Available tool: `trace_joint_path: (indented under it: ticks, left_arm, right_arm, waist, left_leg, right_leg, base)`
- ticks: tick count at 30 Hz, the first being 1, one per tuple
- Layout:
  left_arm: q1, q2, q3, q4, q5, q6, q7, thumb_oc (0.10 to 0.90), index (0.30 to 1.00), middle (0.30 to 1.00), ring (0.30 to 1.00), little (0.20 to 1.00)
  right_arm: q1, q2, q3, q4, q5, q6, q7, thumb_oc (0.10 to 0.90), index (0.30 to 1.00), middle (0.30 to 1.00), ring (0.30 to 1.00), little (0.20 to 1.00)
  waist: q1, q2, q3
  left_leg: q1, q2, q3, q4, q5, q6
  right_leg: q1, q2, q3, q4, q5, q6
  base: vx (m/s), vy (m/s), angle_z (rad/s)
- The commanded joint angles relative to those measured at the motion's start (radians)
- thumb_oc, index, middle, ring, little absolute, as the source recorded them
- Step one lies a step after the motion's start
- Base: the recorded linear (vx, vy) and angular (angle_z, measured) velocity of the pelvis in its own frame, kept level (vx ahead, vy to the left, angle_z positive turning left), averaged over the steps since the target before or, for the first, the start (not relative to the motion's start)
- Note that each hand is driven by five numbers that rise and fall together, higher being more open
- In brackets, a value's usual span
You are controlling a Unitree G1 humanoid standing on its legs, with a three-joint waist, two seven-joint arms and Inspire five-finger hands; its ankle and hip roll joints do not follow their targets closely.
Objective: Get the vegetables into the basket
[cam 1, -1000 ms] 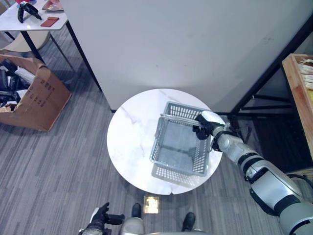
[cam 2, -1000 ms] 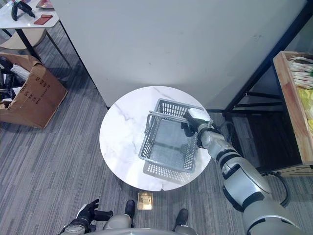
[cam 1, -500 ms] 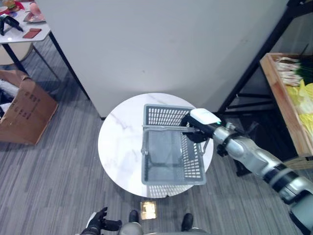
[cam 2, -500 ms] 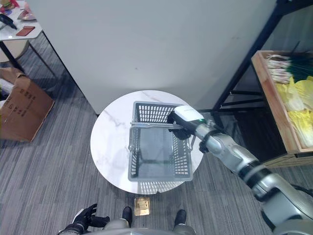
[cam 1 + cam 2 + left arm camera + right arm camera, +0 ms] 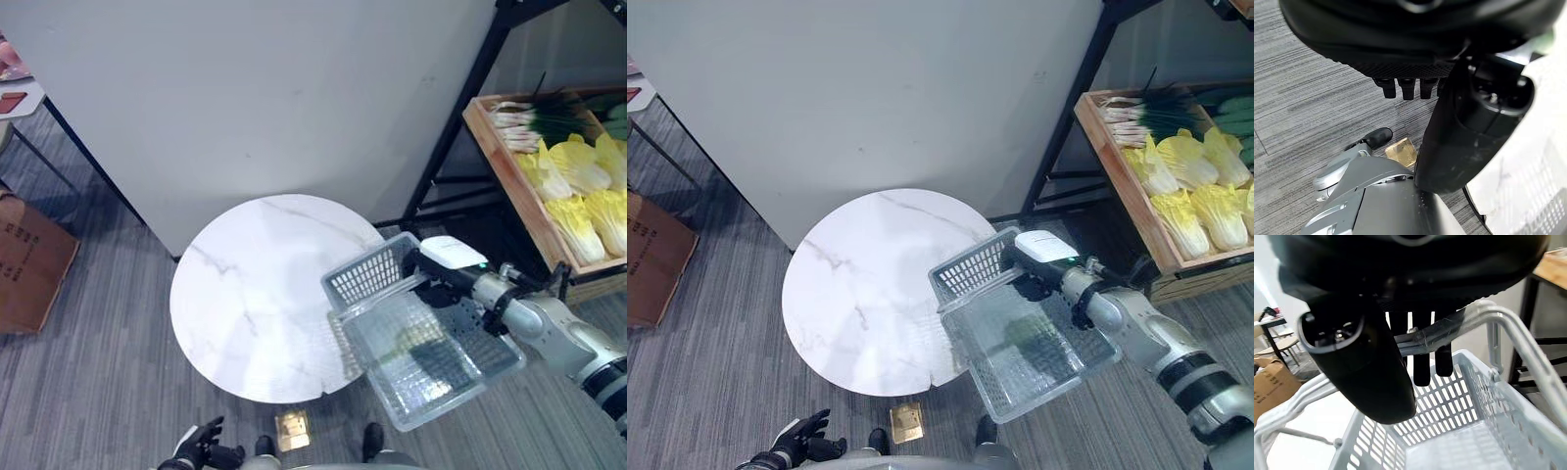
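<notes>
Grey plastic mesh makes up the basket (image 5: 1019,328), which hangs tilted off the 3 o'clock edge of the round white marble surface (image 5: 862,289), most of it over the grey floor (image 5: 715,382). Nothing lies inside it; its latticed bottom and walls are bare. The right robot hand (image 5: 1043,262) grips the basket's handle (image 5: 1459,328) at its far rim, and the right wrist view shows the fingers (image 5: 1420,360) curled over the paired handle bars with the thumb beside them.

At 2 o'clock from the surface, well apart from the basket, a wooden crate (image 5: 1127,186) sits on a dark metal rack (image 5: 1068,117). It holds the vegetables: pale yellow cabbages (image 5: 1185,186) in a cluster and green onions (image 5: 1146,113) with white ends toward the back.

The left robot hand (image 5: 798,441) hangs low at 7 o'clock over the floor, its fingers loosely spread and holding nothing. A brown cardboard box (image 5: 651,255) stands at 9 o'clock.
</notes>
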Motion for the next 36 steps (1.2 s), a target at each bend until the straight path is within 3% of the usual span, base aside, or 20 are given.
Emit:
trace_joint_path:
  ticks: [1,5,6,7,8,9,11,12,14,16,19,22,24,29,36]
  left_arm:
    - [-0.031,0.041,-0.036,0.029,0.013,-0.035,0.0,0.9,1.0,1.0,1.0,1.0]
    - [-0.078,0.038,-0.02,0.016,0.034,-0.043,0.056,0.9,1.0,1.0,1.0,1.0]
    - [-0.092,0.038,-0.026,0.019,0.067,-0.05,0.066,0.9,1.0,1.0,1.0,1.0]
    - [-0.094,0.039,-0.026,0.022,0.069,-0.051,0.068,0.9,1.0,1.0,1.0,1.0]
    - [-0.101,0.041,-0.011,0.034,0.074,-0.048,0.075,0.9,1.0,1.0,1.0,1.0]
    - [-0.11,0.049,-0.007,0.047,0.086,-0.049,0.08,0.9,1.0,1.0,1.0,1.0]
    - [-0.112,0.062,-0.001,0.046,0.096,-0.046,0.084,0.9,1.0,1.0,1.0,1.0]
    - [-0.112,0.062,0.0,0.046,0.096,-0.046,0.084,0.9,1.0,1.0,1.0,1.0]
    - [-0.102,0.079,0.021,0.049,0.108,-0.036,0.098,0.9,1.0,1.0,1.0,1.0]
    - [-0.098,0.089,0.037,0.053,0.103,-0.036,0.112,0.9,1.0,1.0,1.0,1.0]
    - [-0.074,0.092,0.061,0.046,0.093,-0.034,0.118,0.9,1.0,1.0,1.0,1.0]
    - [-0.058,0.089,0.08,0.05,0.086,-0.034,0.12,0.9,1.0,1.0,1.0,1.0]
    - [-0.055,0.084,0.083,0.054,0.085,-0.034,0.12,0.9,1.0,1.0,1.0,1.0]
    - [-0.066,0.049,0.077,0.052,0.098,-0.037,0.122,0.9,1.0,1.0,1.0,1.0]
    - [-0.071,0.022,0.046,-0.01,0.081,-0.045,0.117,0.9,1.0,1.0,1.0,1.0]
  right_arm:
    - [-0.076,0.003,-0.164,-0.096,0.089,-0.069,-0.102,0.4,0.3,0.3,0.3,0.3]
    - [0.065,0.01,-0.322,-0.086,0.083,-0.053,-0.144,0.4,0.3,0.3,0.3,0.3]
    - [0.135,0.022,-0.383,-0.078,0.072,-0.046,-0.162,0.4,0.3,0.3,0.3,0.3]
    - [0.161,0.024,-0.408,-0.087,0.063,-0.042,-0.166,0.4,0.3,0.3,0.3,0.3]
    - [0.188,0.048,-0.44,-0.075,0.047,-0.032,-0.191,0.4,0.3,0.3,0.3,0.3]
    - [0.186,0.063,-0.44,-0.078,0.04,-0.028,-0.202,0.4,0.3,0.3,0.3,0.3]
    - [0.168,0.076,-0.429,-0.086,0.031,-0.023,-0.202,0.4,0.3,0.3,0.3,0.3]
    - [0.167,0.077,-0.428,-0.085,0.031,-0.022,-0.202,0.4,0.3,0.3,0.3,0.3]
    - [0.134,0.102,-0.402,-0.091,0.039,-0.024,-0.204,0.4,0.3,0.3,0.3,0.3]
    - [0.096,0.121,-0.368,-0.095,0.043,-0.027,-0.208,0.4,0.3,0.3,0.3,0.3]
    - [0.047,0.131,-0.329,-0.114,0.039,-0.03,-0.202,0.4,0.3,0.3,0.3,0.3]
    - [0.04,0.139,-0.307,-0.133,0.04,-0.033,-0.196,0.4,0.3,0.3,0.3,0.3]
    - [0.047,0.135,-0.309,-0.139,0.038,-0.034,-0.196,0.4,0.3,0.3,0.3,0.3]
    - [0.171,0.099,-0.406,-0.159,0.044,-0.034,-0.197,0.4,0.3,0.3,0.3,0.3]
    - [0.322,0.098,-0.547,-0.151,0.071,-0.041,-0.221,0.4,0.3,0.3,0.3,0.3]
  waist:
    - [0.031,-0.057,-0.046]
    - [0.0,-0.074,0.011]
    - [-0.022,-0.083,0.023]
    - [-0.021,-0.086,0.024]
    - [-0.038,-0.084,0.03]
    - [-0.037,-0.076,0.037]
    - [-0.025,-0.061,0.041]
    - [-0.026,-0.063,0.041]
    - [0.001,-0.043,0.038]
    - [0.021,-0.031,0.031]
    - [0.048,-0.029,0.015]
    - [0.075,-0.043,-0.003]
    - [0.075,-0.042,-0.009]
    - [0.023,-0.018,0.0]
    - [-0.02,0.015,0.02]
  left_leg:
    - [-0.06,0.035,-0.022,0.106,-0.037,-0.035]
    - [-0.119,0.005,-0.021,0.209,-0.093,-0.009]
    - [-0.117,-0.022,-0.005,0.203,-0.103,0.006]
    - [-0.117,-0.034,0.004,0.196,-0.102,0.012]
    - [-0.121,-0.057,0.026,0.169,-0.089,0.02]
    - [-0.122,-0.05,0.044,0.158,-0.083,0.022]
    - [-0.129,-0.037,0.079,0.145,-0.07,0.031]
    - [-0.131,-0.04,0.08,0.144,-0.067,0.032]
    - [-0.131,-0.021,0.139,0.122,-0.046,0.043]
    - [-0.125,-0.013,0.164,0.114,-0.052,0.042]
    - [-0.13,-0.011,0.232,0.104,-0.034,0.05]
    - [-0.137,0.007,0.302,0.098,-0.008,0.032]
    - [-0.137,0.018,0.319,0.102,0.0,0.025]
    - [-0.131,0.109,0.363,0.111,0.079,-0.041]
    - [-0.13,0.185,0.349,0.128,0.139,-0.091]
  right_leg:
    - [0.004,-0.157,-0.007,0.006,0.052,0.118]
    - [-0.069,-0.208,0.026,0.105,0.075,0.132]
    - [-0.096,-0.23,0.05,0.107,0.152,0.153]
    - [-0.106,-0.237,0.058,0.098,0.187,0.154]
    - [-0.142,-0.252,0.075,0.073,0.277,0.154]
    - [-0.162,-0.256,0.068,0.067,0.29,0.154]
    - [-0.166,-0.268,0.002,0.096,0.227,0.154]
    - [-0.169,-0.271,0.003,0.098,0.228,0.154]
    - [-0.129,-0.278,-0.089,0.19,0.131,0.141]
    - [-0.094,-0.276,-0.105,0.263,0.067,0.138]
    - [-0.042,-0.281,-0.141,0.324,0.032,0.133]
    - [0.029,-0.244,-0.197,0.224,0.011,0.135]
    - [0.037,-0.234,-0.212,0.199,-0.005,0.137]
    - [0.043,-0.159,-0.204,0.146,-0.08,0.097]
    - [0.045,-0.085,-0.18,0.15,-0.138,0.055]
  base:
    - [-0.11,0.051,-0.11]
    - [-0.15,0.172,-0.06]
    - [-0.13,0.222,-0.14]
    - [-0.21,0.277,-0.18]
    - [-0.21,0.186,-0.33]
    - [-0.25,0.183,-0.47]
    - [-0.18,0.103,-0.85]
    - [-0.16,0.103,-1.12]
    - [-0.18,0.138,-0.75]
    - [-0.13,0.103,-0.88]
    - [-0.13,0.008,-0.84]
    - [-0.07,-0.125,-0.91]
    - [-0.01,-0.135,-0.81]
    - [-0.02,-0.249,-0.31]
    - [-0.01,-0.223,-0.19]
